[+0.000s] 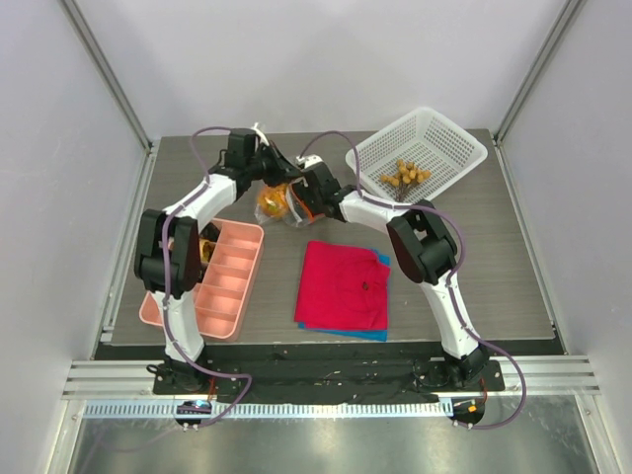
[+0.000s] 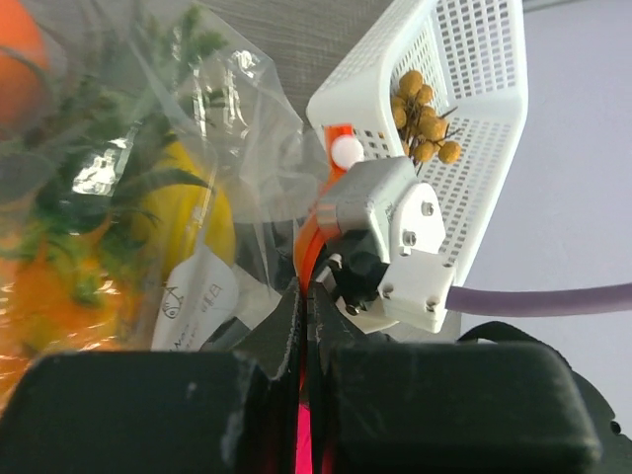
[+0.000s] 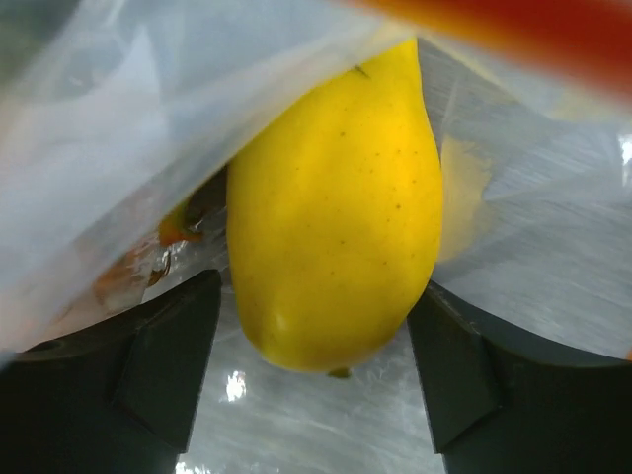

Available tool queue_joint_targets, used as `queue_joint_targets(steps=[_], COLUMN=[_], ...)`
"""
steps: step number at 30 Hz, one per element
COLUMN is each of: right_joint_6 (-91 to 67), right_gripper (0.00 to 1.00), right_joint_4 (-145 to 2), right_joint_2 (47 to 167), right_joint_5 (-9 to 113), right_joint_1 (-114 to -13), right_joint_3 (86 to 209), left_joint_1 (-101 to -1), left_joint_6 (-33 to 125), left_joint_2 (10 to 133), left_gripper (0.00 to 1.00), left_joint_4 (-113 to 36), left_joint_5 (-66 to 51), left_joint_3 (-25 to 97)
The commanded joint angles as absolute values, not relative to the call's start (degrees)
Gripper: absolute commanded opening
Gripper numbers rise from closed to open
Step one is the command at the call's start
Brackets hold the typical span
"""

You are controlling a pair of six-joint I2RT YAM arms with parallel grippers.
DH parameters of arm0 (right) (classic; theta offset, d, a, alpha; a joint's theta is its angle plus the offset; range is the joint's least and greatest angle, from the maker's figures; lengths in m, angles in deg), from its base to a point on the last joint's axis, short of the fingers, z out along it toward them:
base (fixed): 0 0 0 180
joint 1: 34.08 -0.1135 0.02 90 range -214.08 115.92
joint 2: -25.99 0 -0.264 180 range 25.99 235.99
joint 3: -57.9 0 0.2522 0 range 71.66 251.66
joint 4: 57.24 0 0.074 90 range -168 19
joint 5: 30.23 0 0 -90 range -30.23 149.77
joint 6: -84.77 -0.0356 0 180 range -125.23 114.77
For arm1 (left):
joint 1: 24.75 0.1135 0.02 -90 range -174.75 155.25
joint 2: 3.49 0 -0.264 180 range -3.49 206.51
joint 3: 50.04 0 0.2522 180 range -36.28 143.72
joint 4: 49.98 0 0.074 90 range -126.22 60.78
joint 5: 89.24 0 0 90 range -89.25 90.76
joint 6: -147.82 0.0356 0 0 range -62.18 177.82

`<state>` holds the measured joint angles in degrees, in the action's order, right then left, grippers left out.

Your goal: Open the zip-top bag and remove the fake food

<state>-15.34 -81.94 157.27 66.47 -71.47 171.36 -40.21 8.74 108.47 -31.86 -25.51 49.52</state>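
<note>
1. Your left pincer [image 2: 304, 296] is clamped shut on the orange-red zip strip [image 3: 513, 35] of the zip-top bag [image 2: 197, 128]. In my judgement it anchors the mouth so the other arm can work inside.
2. Your right pincer [image 3: 316, 296] stands wide, one finger on either side of a yellow fruit [image 3: 336, 197]. I cannot tell whether the pads touch it. Clear film drapes over the fruit's upper left, so it is at best only partly out of the bag.
3. The bag is at the far middle of the bench [image 1: 494, 276], between the two pincers and near the white mesh basket [image 1: 454, 138]. I cannot tell whether it rests on the bench or hangs.
4. The bag holds the fake food [image 1: 275, 204]: the yellow fruit, an orange fruit [image 2: 39, 306] and a green spiky crown [image 2: 109, 188]. A white label [image 2: 197, 296] shows through the film.
5. The basket holds a cluster of small yellow-brown pieces [image 1: 405, 176].
6. The pink divided tray [image 1: 232, 286] lies at your near left. Something orange-yellow shows at its far end, mostly hidden by the left arm.
7. A red cloth [image 1: 341, 286] lies on a blue cloth [image 1: 383, 259], well apart from the work.
8. Judgement: removal is not done. Close on the yellow fruit first, and watch for film caught between the pads.
</note>
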Motion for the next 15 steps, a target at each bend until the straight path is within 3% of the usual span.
queue_joint_targets(steps=[1, 8, 9, 15], right_joint_6=[-16.65, -15.43, -15.08, -15.25], right_gripper=[0.75, 0.62, 0.5, 0.21], right_joint_4=[-68.45, -67.04, -67.39, -70.55], right_joint_2=[153.87, 153.34, 153.25, 150.88], right_joint_5=[67.68, 70.5, 70.58, 70.58], right_joint_1=[-71.79, -71.78, -71.78, -71.78], right_joint_3=[169.3, 168.95, 169.21, 170.01], left_joint_1=[-41.62, -42.06, -42.06, -41.97], left_joint_6=[10.89, 11.77, 11.77, 12.3], left_joint_2=[108.83, 108.75, 108.75, 108.83], left_gripper=[0.0, 0.0, 0.0, 0.0], left_joint_4=[-31.03, -29.89, -29.8, -29.1], left_joint_5=[-25.26, -24.73, -24.73, -24.56], left_joint_3=[52.49, 52.84, 52.84, 53.2])
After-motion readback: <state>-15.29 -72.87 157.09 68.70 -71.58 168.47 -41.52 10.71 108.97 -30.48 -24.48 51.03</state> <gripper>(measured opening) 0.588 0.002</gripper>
